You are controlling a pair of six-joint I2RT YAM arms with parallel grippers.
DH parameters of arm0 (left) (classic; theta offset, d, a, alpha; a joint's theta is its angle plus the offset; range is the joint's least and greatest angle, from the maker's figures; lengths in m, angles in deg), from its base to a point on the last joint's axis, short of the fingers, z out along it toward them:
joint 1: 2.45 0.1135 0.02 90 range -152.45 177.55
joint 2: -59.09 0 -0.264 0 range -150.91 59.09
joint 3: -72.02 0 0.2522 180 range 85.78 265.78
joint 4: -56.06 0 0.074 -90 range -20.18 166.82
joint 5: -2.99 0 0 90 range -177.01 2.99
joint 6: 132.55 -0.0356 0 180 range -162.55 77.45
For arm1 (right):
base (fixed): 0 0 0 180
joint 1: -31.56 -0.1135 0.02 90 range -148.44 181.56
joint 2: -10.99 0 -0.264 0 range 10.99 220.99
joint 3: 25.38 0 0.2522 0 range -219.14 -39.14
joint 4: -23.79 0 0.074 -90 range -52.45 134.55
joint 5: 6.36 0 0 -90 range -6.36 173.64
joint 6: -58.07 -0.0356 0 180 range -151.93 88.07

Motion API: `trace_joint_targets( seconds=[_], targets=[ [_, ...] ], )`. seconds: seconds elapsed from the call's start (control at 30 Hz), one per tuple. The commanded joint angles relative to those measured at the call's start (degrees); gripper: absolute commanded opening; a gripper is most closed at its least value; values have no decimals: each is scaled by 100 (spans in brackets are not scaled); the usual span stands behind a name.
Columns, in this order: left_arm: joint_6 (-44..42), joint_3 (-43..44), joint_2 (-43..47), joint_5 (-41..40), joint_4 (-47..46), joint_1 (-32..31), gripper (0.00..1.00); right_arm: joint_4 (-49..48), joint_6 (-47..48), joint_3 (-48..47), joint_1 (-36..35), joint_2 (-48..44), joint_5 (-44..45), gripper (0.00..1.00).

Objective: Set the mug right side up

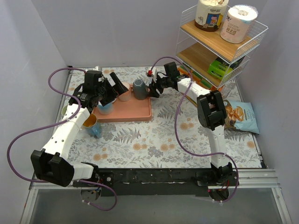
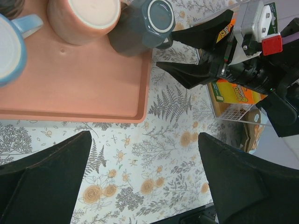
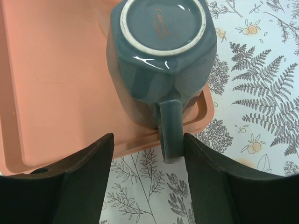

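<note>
A dark grey-blue mug (image 1: 139,88) stands upside down at the right end of the salmon tray (image 1: 135,112), base up. In the right wrist view the mug (image 3: 161,56) has its handle (image 3: 170,130) pointing at the camera, between my open fingers. My right gripper (image 3: 148,154) is open, its right finger close beside the handle, nothing held. It also shows in the top view (image 1: 152,89) just right of the mug. My left gripper (image 1: 119,88) is open and empty above the tray's left part; the left wrist view shows the mug (image 2: 142,25) at top.
A pink mug (image 2: 84,18) and a light blue mug (image 2: 11,46) stand on the tray. A blue cup (image 1: 96,130) with a yellow inside lies left of the tray. A wire shelf (image 1: 219,46) and a snack bag (image 1: 240,116) are at the right.
</note>
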Motion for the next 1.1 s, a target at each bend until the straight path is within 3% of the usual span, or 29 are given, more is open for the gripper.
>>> trace_joint_targets(
  seconds=[0.0, 0.23, 0.47, 0.67, 1.07],
  targets=[
    [-139, 134, 149, 22, 36, -22, 98, -79, -91, -108, -26, 0, -402, 67],
    [-78, -7, 210, 31, -8, -22, 98, -351, -197, 445, -131, -378, -316, 43],
    [-86, -68, 202, 22, 1, -22, 98, -272, 67, 402, -369, -405, 808, 58],
    [-86, -112, 219, -4, 10, -14, 98, -1019, -47, 797, -501, -677, 1355, 59],
    [-69, -235, 272, -30, -17, -22, 98, -1055, -82, 604, -527, -686, 1575, 41]
  ],
)
